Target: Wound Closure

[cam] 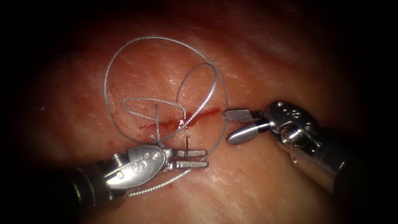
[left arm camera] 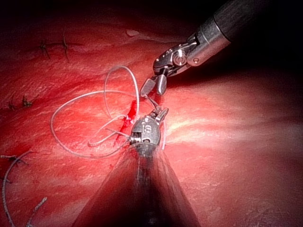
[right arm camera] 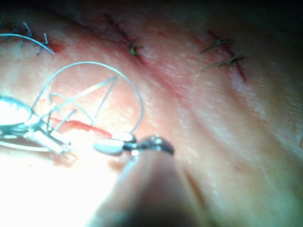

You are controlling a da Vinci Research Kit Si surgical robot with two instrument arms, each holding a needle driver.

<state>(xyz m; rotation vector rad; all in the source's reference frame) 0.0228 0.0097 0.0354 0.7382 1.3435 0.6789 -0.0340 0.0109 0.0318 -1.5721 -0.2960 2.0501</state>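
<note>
Left claw [cam: 190, 159]: nearest, coming in from 7 o'clock in the endoscope view; its two jaws lie almost parallel with a narrow gap, closed on the needle [cam: 187, 146] near one end.
Needle: a short dark length stands up out of the left claw's jaws, just on the 6 o'clock side of the cut [cam: 182, 120]; it looks clear of the tissue [cam: 269, 62] there, and the rest of its curve cannot be made out.
Right claw [cam: 234, 125]: enters from 4 o'clock, tips at the 3 o'clock end of the cut; jaws spread wide, one ridged face turned up and one smooth jaw below it, holding nothing.
Thread [cam: 124, 49]: a strand runs under the left claw toward 7 o'clock, another passes just beside the right claw's tips; beyond the cut it rises in one wide loop toward 12 o'clock, with a smaller loop inside it and a flat narrow loop lying at 9 o'clock of the cut.
Cut: a short slanted line between the two claws, edged with red fluid [cam: 207, 113], thread crossing it near its middle.
Tissue: pale pink and glistening around the cut; it carries everything seen.
Farther stitches [right arm camera: 222, 54]: in the right wrist view, dark finished stitches sit along other cuts well apart from the claws, with cut ends of thread [right arm camera: 28, 38] near one of them.
</note>
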